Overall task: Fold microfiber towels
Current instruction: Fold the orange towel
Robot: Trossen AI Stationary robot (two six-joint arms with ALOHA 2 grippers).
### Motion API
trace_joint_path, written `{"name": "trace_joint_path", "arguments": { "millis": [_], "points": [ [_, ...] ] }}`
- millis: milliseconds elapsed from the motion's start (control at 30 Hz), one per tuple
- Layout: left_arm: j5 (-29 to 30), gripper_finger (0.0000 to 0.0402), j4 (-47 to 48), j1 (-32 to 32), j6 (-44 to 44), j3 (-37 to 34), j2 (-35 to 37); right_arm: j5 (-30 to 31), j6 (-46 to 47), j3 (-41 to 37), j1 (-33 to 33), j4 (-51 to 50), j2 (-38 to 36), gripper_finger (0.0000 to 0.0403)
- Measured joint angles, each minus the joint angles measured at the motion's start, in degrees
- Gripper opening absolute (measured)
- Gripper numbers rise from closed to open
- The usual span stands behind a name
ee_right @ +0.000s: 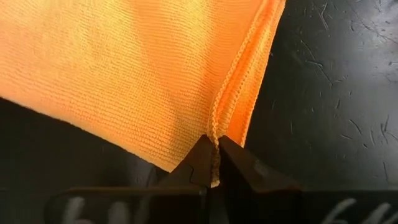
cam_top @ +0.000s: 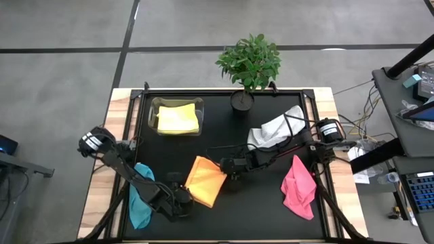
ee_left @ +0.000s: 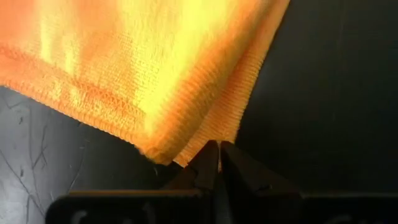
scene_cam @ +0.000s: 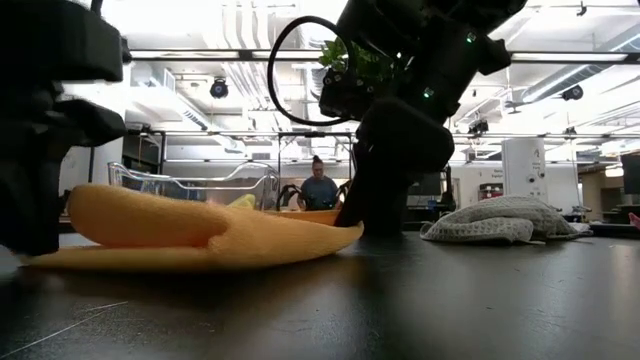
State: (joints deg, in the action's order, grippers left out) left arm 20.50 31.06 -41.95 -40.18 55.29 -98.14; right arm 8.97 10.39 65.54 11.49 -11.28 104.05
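Observation:
An orange microfiber towel [cam_top: 205, 179] lies folded on the black table top, in front of its middle. My left gripper [ee_left: 219, 152] is shut at the towel's near left corner. My right gripper [ee_right: 214, 163] is shut at its far right corner. In the high view the left gripper [cam_top: 186, 196] and the right gripper [cam_top: 226, 169] stand at opposite corners of the towel. A teal towel [cam_top: 140, 203] lies crumpled at the near left, a pink towel [cam_top: 298, 187] at the near right and a white-grey towel [cam_top: 274, 129] at the far right. A yellow towel [cam_top: 178, 119] lies in a clear box. My left gripper pinches the tip of the folded towel's corner [ee_left: 194, 155] between its two fingertips, slanting down from the near left. Two layers meet at that corner. In the low view the towel's left end [scene_cam: 110, 215] bulges up while the rest lies on the table. My right gripper pinches the stitched hem [ee_right: 216, 144] at the towel's corner, and the hem runs down between the two fingertips. The fingers slant down from the table's right side. The towel's end there [scene_cam: 335, 232] lies low on the table.
A clear plastic box [cam_top: 154, 108] stands at the far left of the table. A potted plant [cam_top: 248, 64] stands at the middle of the far edge. Cables run past the white-grey towel. A person sits in the room behind the table [scene_cam: 318, 188].

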Motion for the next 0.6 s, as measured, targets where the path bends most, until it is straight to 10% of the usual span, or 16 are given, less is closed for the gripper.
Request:
{"name": "trace_joint_path", "arguments": {
  "millis": [600],
  "points": [
    [-11.16, 0.0107, 1.94, -0.11, 0.15, 1.05, 8.82, 0.13, 0.61, 0.52, -0.02, -3.46, -3.47, 0.0156]
  ]
}}
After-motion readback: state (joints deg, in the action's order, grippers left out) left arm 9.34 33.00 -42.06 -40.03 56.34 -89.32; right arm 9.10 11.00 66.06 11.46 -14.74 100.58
